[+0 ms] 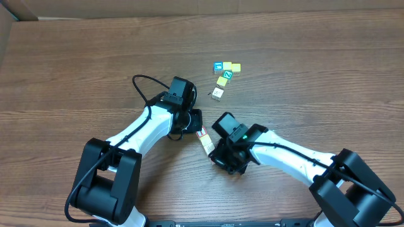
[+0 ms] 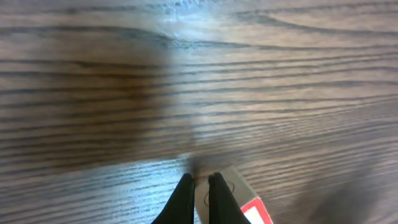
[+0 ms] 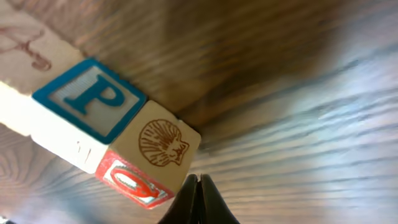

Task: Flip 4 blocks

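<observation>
A short row of blocks point(image 1: 204, 140) lies between my two grippers at mid-table. In the right wrist view the row shows a block with a brown shell face point(image 3: 163, 143) and a red-printed side point(image 3: 133, 184), a blue "P" block point(image 3: 92, 99) and a pale block point(image 3: 25, 43). My right gripper point(image 3: 199, 185) is shut, its tips at the shell block's near corner. My left gripper point(image 2: 201, 186) is shut, with its tips over a pale block point(image 2: 235, 184) with a red-printed face point(image 2: 258, 213). Overhead, the left gripper point(image 1: 197, 123) and right gripper point(image 1: 214, 151) flank the row.
Several more small cubes sit in a cluster behind the grippers: a blue-printed one point(image 1: 218, 66), a green-printed one point(image 1: 228, 74), yellowish ones point(image 1: 235, 67) and a cream one point(image 1: 218, 94). The wooden table point(image 1: 328, 75) stretches all round. Both arms angle in from the front edge.
</observation>
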Robot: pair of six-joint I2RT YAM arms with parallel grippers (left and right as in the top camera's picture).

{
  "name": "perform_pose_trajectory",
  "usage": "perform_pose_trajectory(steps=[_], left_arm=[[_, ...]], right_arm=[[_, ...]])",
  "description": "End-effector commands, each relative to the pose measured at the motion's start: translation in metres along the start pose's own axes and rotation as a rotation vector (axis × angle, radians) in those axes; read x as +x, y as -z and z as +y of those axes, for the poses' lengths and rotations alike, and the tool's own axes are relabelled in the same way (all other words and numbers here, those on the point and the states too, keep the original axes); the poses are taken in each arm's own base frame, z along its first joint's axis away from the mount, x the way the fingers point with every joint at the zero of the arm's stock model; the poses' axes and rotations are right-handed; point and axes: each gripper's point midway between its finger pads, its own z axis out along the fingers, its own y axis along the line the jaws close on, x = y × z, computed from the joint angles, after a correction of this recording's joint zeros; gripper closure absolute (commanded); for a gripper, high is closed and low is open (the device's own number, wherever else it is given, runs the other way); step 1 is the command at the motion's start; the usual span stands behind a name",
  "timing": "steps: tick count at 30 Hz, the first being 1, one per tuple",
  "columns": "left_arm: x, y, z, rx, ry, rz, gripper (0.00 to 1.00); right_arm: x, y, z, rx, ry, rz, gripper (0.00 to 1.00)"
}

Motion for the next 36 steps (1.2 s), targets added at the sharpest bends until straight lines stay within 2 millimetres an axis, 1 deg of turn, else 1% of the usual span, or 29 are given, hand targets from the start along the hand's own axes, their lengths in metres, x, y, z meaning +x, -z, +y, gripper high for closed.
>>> perform_pose_trajectory(steps=[1, 5, 23, 30, 32, 36], left_arm=[[0.0096, 0.0035, -0.0183, 0.081, -0.041, 0.035, 0.96], [0.0096, 0.0035, -0.0183, 0.081, -0.041, 0.035, 0.96], [0.0079, 0.0035, -0.0190, 0.083, -0.042, 0.028, 0.96], [0.0081, 0.0035, -0.0188, 0.083, -0.042, 0.029, 0.96], [0.0082, 0.0035, -0.0188, 0.083, -0.042, 0.030, 0.96], [0.0081, 0.0035, -0.0188, 0.083, -0.042, 0.029, 0.96]], right_arm=[[0.0003, -0.0003, 0.0169, -0.044, 0.008, -0.046, 0.96], [0.0045, -0.0016, 0.0224, -0.060, 0.029, -0.046, 0.96], [0.0089, -0.0036, 0.0226, -0.053, 0.047, -0.054, 0.96], [0.0089, -0.0037, 0.0223, -0.051, 0.027, -0.056, 0.96], [0.0090, -0.0037, 0.0223, -0.051, 0.027, -0.055, 0.94], [0.0090, -0.0037, 0.0223, -0.051, 0.027, -0.055, 0.86]])
